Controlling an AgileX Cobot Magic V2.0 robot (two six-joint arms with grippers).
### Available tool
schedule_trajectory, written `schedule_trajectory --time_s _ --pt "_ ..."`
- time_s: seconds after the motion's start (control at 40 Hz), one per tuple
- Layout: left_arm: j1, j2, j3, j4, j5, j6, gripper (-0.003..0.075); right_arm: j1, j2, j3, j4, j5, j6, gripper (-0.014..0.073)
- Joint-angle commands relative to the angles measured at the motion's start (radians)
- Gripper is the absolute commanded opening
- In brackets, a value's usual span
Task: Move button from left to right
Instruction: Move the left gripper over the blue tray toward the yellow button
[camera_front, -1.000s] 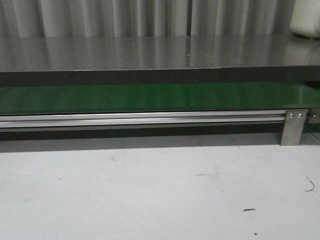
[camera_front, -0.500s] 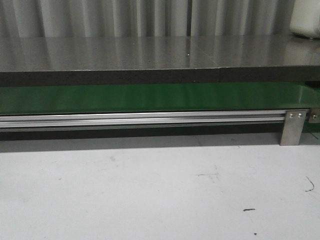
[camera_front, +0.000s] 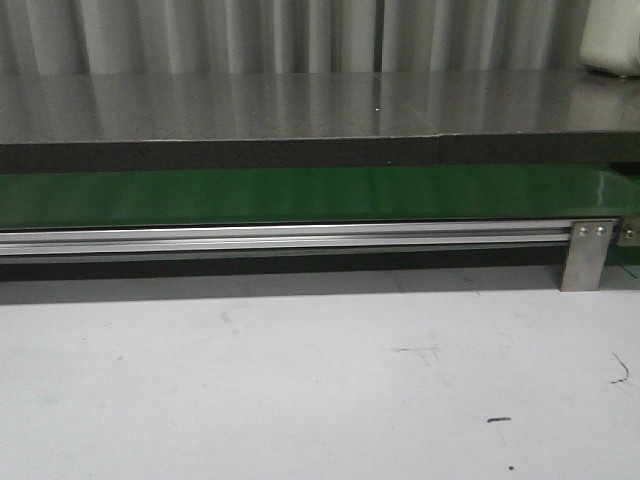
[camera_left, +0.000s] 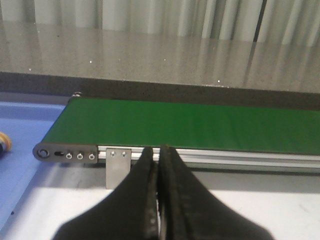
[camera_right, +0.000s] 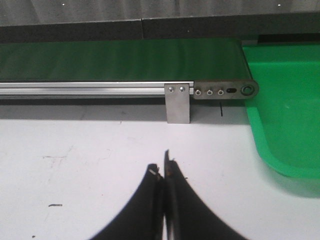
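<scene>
On the blue tray (camera_left: 25, 125) by the belt's left end lies a small thing with a round orange-yellow part and a dark part (camera_left: 2, 140). The picture's edge cuts it off; it looks like the button. No button shows on the green belt (camera_front: 300, 195) in the front view. My left gripper (camera_left: 158, 148) is shut and empty, low in front of the belt's left end. My right gripper (camera_right: 163, 167) is shut and empty over the white table, in front of the belt's right end (camera_right: 225, 91). Neither gripper shows in the front view.
An aluminium rail (camera_front: 280, 238) runs along the belt's near side, with metal brackets (camera_front: 585, 255) down to the white table (camera_front: 300, 380). A green bin (camera_right: 290, 120) sits past the belt's right end. A grey shelf (camera_front: 300, 105) lies behind the belt.
</scene>
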Motion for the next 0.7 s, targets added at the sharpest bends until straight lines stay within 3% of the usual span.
schedule_trajectory --time_s 0.0,0.1,0.2,0.33,0.53,0.68 --pt "0.000 -0.017 0.027 -0.001 -0.184 -0.008 -0.0021 0.002 -0.017 -0.009 0.003 -0.136 -0.005 -0.0060" --pt "0.000 -0.017 -0.001 -0.001 -0.322 -0.008 -0.0021 0.002 -0.017 -0.043 0.003 -0.181 -0.005 -0.0060" --pt "0.000 -0.013 -0.086 0.001 -0.311 -0.003 -0.0021 0.002 -0.015 -0.133 0.003 -0.169 -0.005 -0.0060" --pt "0.000 0.058 -0.269 0.099 -0.145 0.002 -0.0021 0.002 0.054 -0.300 0.003 -0.092 -0.005 -0.0060" --pt "0.000 0.357 -0.536 0.165 0.197 0.002 -0.0021 0.002 0.377 -0.577 0.002 0.094 -0.006 -0.0060" --pt "0.000 0.467 -0.579 0.160 0.225 0.002 -0.0021 0.002 0.550 -0.651 0.002 0.118 -0.006 -0.0057"
